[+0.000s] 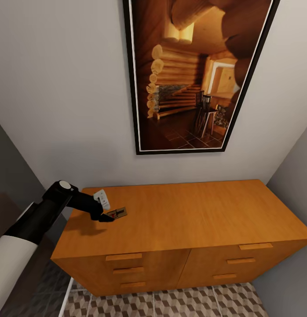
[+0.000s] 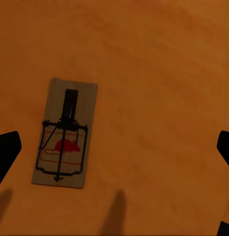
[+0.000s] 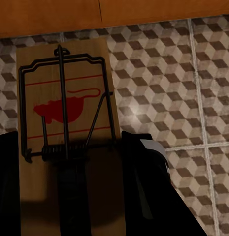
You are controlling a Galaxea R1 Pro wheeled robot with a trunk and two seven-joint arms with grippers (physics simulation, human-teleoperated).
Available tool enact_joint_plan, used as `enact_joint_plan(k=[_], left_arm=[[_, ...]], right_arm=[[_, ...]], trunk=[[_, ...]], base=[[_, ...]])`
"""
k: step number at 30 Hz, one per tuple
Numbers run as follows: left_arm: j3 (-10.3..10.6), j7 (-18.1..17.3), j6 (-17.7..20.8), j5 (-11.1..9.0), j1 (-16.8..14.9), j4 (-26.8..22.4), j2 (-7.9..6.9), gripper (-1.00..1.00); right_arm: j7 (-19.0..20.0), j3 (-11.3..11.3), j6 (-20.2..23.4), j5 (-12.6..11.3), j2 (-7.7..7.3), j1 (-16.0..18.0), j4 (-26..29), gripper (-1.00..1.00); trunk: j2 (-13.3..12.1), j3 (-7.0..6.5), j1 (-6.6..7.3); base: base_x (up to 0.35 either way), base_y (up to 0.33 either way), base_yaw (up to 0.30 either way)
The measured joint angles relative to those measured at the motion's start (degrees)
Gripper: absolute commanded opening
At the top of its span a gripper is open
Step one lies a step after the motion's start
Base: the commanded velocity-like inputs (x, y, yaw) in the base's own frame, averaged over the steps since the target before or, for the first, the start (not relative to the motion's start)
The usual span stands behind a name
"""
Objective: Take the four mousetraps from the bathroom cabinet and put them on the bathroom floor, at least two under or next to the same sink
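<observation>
Orange-brown wood forms the cabinet (image 1: 180, 220); above its top surface the left gripper (image 1: 105, 215) hangs spread wide over one mousetrap (image 2: 64, 133), apparently lining up a grasp. The right gripper (image 3: 70, 191) clamps a second trap (image 3: 65, 123) over the bathroom floor (image 3: 183, 88), likely for placing.

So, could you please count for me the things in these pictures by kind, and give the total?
Small flat brown wooden mousetraps with dark wire: 2, one on the cabinet top under the open left end effector, one held by the right end effector above the floor.
Low orange-brown wooden cabinets: 1
Black-framed pictures: 1
Total: 4
</observation>
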State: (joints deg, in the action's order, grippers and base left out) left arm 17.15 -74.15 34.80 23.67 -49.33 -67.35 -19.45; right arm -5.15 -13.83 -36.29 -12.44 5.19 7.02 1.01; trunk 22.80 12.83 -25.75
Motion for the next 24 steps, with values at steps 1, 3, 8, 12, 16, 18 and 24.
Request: enact_joint_plan(k=[1, 3, 8, 12, 16, 18, 24], left_arm=[[0.0, 0.0, -0.5, 0.0, 0.0, 0.2, 0.11, 1.00], [0.0, 0.0, -1.1, 0.0, 0.0, 0.7, 0.21, 1.00], [0.0, 0.1, -1.6, 0.0, 0.0, 1.7, 0.30, 1.00], [0.0, 0.1, -1.7, 0.0, 0.0, 1.9, 0.31, 1.00], [0.0, 0.1, -1.7, 0.1, 0.0, 2.1, 0.59, 1.00], [0.0, 0.1, -1.7, 0.1, 0.0, 2.2, 0.65, 1.00], [-0.1, 0.1, -1.7, 0.1, 0.0, 2.4, 0.75, 1.00]], right_arm=[[0.0, 0.0, 0.0, 0.0, -0.01, 0.0, 0.0, -1.00], [0.0, 0.0, 0.0, 0.0, -0.02, 0.0, 0.0, -1.00], [0.0, -0.1, 0.0, 0.0, 0.04, 0.0, 0.0, -1.00], [0.0, -0.1, 0.0, 0.0, 0.06, 0.0, 0.0, -1.00], [0.0, -0.1, 0.0, 0.0, 0.08, 0.0, 0.0, -1.00], [0.0, -0.1, 0.0, 0.0, 0.11, 0.0, 0.0, -1.00], [0.0, -0.1, 0.0, 0.0, 0.15, 0.0, 0.0, -1.00]], trunk=[[0.0, 0.00, 0.00], [0.0, 0.00, 0.00], [0.0, 0.00, 0.00], [0.0, 0.10, 0.00], [0.0, 0.39, 0.00], [0.0, 0.56, 0.00], [0.0, 1.10, 0.00]], base=[[0.000, 0.000, 0.000], [0.000, 0.000, 0.000], [0.000, 0.000, 0.000], [0.000, 0.000, 0.000], [0.000, 0.000, 0.000], [0.000, 0.000, 0.000], [0.000, 0.000, 0.000]])
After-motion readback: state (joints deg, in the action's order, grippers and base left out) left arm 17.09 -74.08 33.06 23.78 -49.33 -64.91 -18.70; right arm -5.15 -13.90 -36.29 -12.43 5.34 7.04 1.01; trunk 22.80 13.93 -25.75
